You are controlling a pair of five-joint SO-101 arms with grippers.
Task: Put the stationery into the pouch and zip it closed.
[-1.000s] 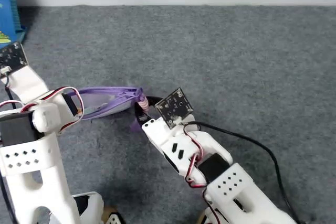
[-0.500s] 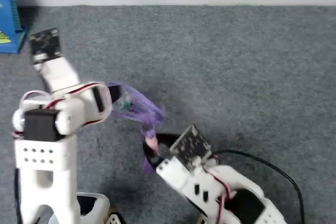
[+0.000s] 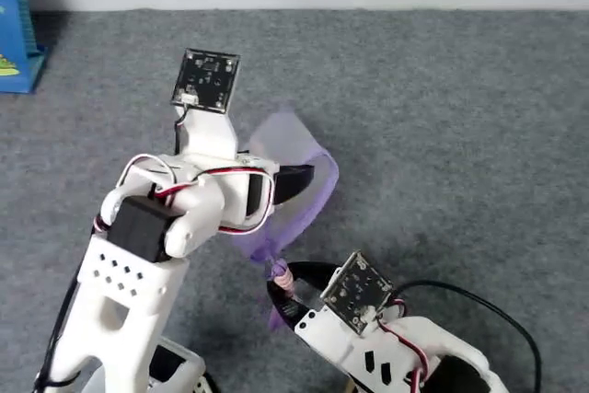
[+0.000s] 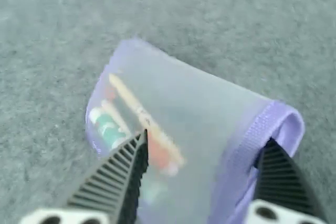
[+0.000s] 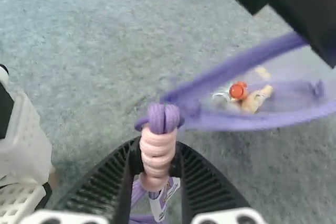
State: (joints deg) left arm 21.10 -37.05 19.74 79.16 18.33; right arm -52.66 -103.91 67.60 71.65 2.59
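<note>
I've swung the pouch [image 4: 184,103] aloft with my left pincer [image 4: 206,142] open, right pincer [image 5: 155,156] clamped on its pull [image 5: 156,129], likely closing the zip

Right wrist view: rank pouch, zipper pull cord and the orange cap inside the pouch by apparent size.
1. pouch, clearly largest.
2. zipper pull cord, though it is nearest the camera, which inflates it.
3. orange cap, smallest.

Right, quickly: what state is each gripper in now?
Left gripper: open, not gripping the translucent purple zip pouch.
Right gripper: closed on its pink-and-purple cord zipper pull.
</note>
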